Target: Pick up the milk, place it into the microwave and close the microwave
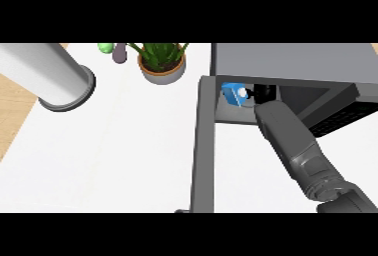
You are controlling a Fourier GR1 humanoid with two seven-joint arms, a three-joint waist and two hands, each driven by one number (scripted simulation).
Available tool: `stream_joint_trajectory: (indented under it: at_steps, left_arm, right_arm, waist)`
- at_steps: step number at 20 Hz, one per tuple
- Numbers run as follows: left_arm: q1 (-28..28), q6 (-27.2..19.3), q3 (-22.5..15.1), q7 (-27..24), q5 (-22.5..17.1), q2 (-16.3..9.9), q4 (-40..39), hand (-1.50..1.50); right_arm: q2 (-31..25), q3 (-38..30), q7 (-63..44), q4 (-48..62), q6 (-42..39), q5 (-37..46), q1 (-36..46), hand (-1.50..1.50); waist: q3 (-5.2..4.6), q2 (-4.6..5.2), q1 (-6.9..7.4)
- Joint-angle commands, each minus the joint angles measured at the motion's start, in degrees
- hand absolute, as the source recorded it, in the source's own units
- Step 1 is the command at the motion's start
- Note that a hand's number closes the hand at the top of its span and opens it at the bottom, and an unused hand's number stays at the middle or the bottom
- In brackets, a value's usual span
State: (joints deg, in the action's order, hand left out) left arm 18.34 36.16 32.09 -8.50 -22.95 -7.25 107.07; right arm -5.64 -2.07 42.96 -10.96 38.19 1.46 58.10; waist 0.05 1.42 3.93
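1. Nearest the viewer, a grey right forearm (299,150) is seen coming up from the lower right edge. It is stretched toward the microwave (295,60), because the milk has to be put inside it.

2. In front of the microwave, its door (204,150) is swung wide open. It is seen edge-on as a long dark bar running toward the viewer. It is left open so the arm can get in, and it is not yet closed.

3. At the mouth of the microwave, the right hand (263,93) is reached in. Only a small black part of it is seen, just beside the milk. Whether its fingers are curled or straight cannot be told, and whether the milk is held cannot be told either.

4. The milk (235,93) is a small blue and white carton. It is seen inside the microwave opening, near its left side, tilted beside the right hand. It is judged to be at or very near its resting place.

5. The left hand is not seen anywhere.

6. To the left of the microwave, on the white counter (111,140), a potted plant (161,62) is set well apart from the work. Further left, a big white cylinder (52,75) is standing.

7. It is judged that the hand must be pulled out before the door can be shut.
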Motion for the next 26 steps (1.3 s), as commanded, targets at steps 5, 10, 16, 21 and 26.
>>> stream_joint_trajectory:
  at_steps: [5,10,16,21,26]
  left_arm:
    - [-1.7,-0.3,0.2,0.8,-0.1,-1.2,-0.5,-1.5]
    - [-3.4,-0.2,-1.1,0.2,1.7,-0.8,-2.1,-1.5]
    - [-4.4,0.1,-1.4,-0.5,2.6,-1.1,-3.5,-1.5]
    - [-4.2,0.1,-2.3,-0.8,3.6,0.1,-4.2,-1.5]
    - [-5.9,-0.5,-2.5,-0.6,4.0,-0.5,-4.5,-1.5]
  right_arm:
    - [-1.4,-1.1,-0.7,4.1,11.2,1.4,1.4,1.5]
    - [-4.7,-2.9,-0.9,4.2,9.3,0.3,1.2,1.5]
    - [-7.1,-3.5,-2.7,6.4,9.7,0.5,1.3,1.5]
    - [-8.6,-5.4,-2.6,6.2,8.4,-1.1,-0.5,1.5]
    - [-7.4,-3.1,-3.0,8.1,11.4,1.5,-1.0,1.5]
  waist:
    - [0.11,0.72,0.96]
    - [0.14,1.18,1.05]
    - [0.15,1.64,2.18]
    - [0.26,1.87,2.57]
    - [0.26,1.78,3.0]
